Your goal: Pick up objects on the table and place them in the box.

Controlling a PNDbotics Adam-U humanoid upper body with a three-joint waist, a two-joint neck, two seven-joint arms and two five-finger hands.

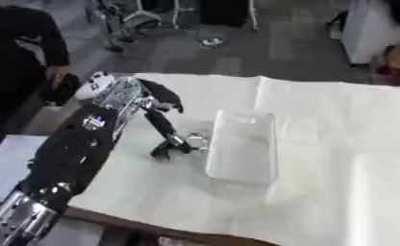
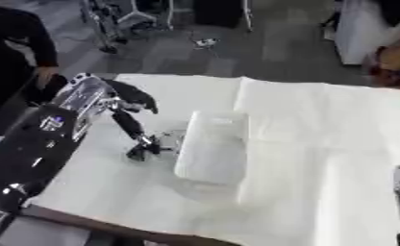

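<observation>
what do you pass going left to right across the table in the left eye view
left arm → left hand, its fingers held over the cloth → small clear thing → clear box → bare white tablecloth

Soft, even room light is falling from above; the white table cover [image 1: 338, 144] is glaring slightly, and both views are looking blurred everywhere.
</observation>
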